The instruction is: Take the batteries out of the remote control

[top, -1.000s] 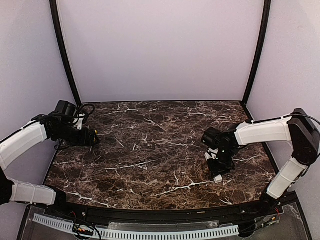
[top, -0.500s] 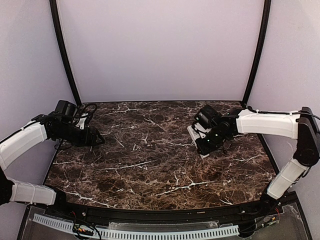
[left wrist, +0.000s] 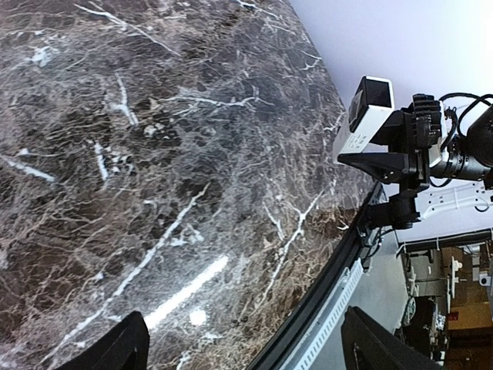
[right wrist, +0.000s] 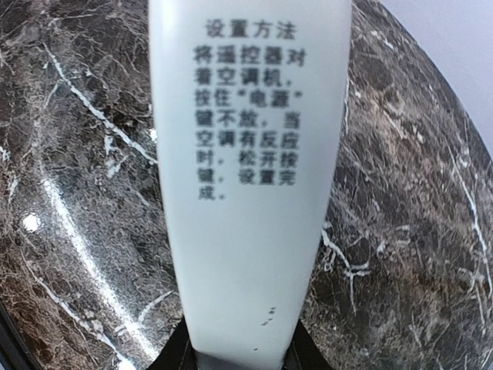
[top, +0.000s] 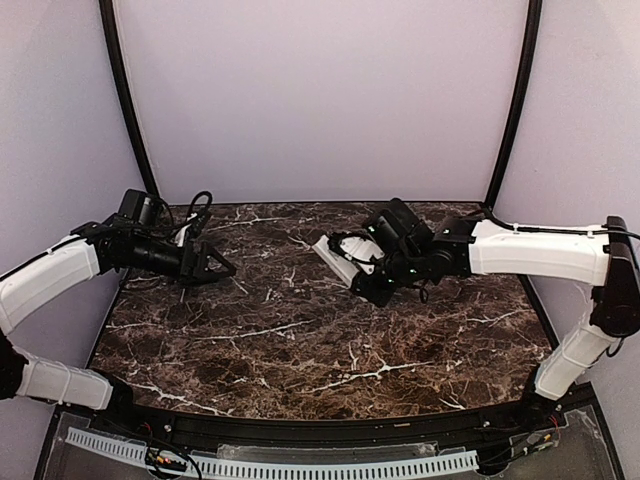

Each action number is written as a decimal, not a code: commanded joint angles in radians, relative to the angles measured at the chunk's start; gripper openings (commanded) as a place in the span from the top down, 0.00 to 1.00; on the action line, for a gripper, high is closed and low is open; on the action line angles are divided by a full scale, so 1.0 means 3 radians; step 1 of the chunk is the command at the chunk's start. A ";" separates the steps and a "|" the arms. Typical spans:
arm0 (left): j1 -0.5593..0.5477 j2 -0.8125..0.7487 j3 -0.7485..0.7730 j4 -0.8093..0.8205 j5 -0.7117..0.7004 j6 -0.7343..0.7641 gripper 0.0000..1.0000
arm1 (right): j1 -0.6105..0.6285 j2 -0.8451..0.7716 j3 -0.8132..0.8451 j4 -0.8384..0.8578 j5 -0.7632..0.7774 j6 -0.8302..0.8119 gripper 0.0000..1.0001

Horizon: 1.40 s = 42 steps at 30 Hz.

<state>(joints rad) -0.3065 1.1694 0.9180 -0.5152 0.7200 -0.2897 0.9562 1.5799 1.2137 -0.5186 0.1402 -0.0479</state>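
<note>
Right gripper (top: 378,280) clamped on one end of the remote control (top: 338,260), held off the marble table (top: 300,340) at frame centre, free end aimed at the wide-open left gripper (top: 214,268) at left edge, likely presenting it for two-handed opening; batteries not visible.

place: robotics lab test booth | shown by: dark marble-patterned table (top: 300,340) boxed by plain pale walls (top: 320,100), black corner poles (top: 125,100) | near edge: slotted white cable strip (top: 300,468) | beyond table: cluttered shelving (left wrist: 435,277), blurred
</note>
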 commanded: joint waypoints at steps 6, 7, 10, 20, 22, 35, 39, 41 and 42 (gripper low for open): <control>-0.0414 0.0189 0.0210 0.0623 0.0331 -0.0531 0.13 | 0.0358 0.0254 0.0364 0.0291 0.0219 -0.0660 1.00; -0.0445 0.0212 0.0220 0.0671 0.0373 -0.0599 0.13 | 0.0387 0.0283 0.0389 0.0287 0.0226 -0.0695 1.00; -0.0522 0.0280 0.0261 0.0813 0.0418 -0.0680 0.13 | 0.0473 0.0362 0.0461 0.0307 0.0218 -0.0768 1.00; -0.0666 0.0505 0.0292 0.0848 0.0347 -0.0689 0.16 | 0.0588 0.0447 0.0480 0.0419 0.0129 -0.0911 1.00; -0.0670 0.0505 0.0287 0.0863 0.0352 -0.0691 0.16 | 0.0598 0.0453 0.0480 0.0448 0.0106 -0.0937 1.00; -0.0687 0.0580 0.0242 0.0950 0.0441 -0.0713 0.27 | 0.0648 0.0489 0.0524 0.0471 0.0026 -0.1028 1.00; -0.0726 0.0576 0.0241 0.0950 0.0446 -0.0695 0.28 | 0.0646 0.0540 0.0570 0.0419 0.0041 -0.1042 1.00; -0.0734 0.0566 0.0256 0.0911 0.0462 -0.0664 0.29 | 0.0648 0.0552 0.0588 0.0406 0.0042 -0.1052 1.00; -0.0736 0.0556 0.0259 0.0891 0.0466 -0.0651 0.30 | 0.0644 0.0556 0.0599 0.0407 0.0039 -0.1052 1.00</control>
<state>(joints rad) -0.5175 1.3464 0.9924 -0.2401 0.8371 -0.5049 1.1393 1.7317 1.3540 -0.4232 0.1539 -0.3550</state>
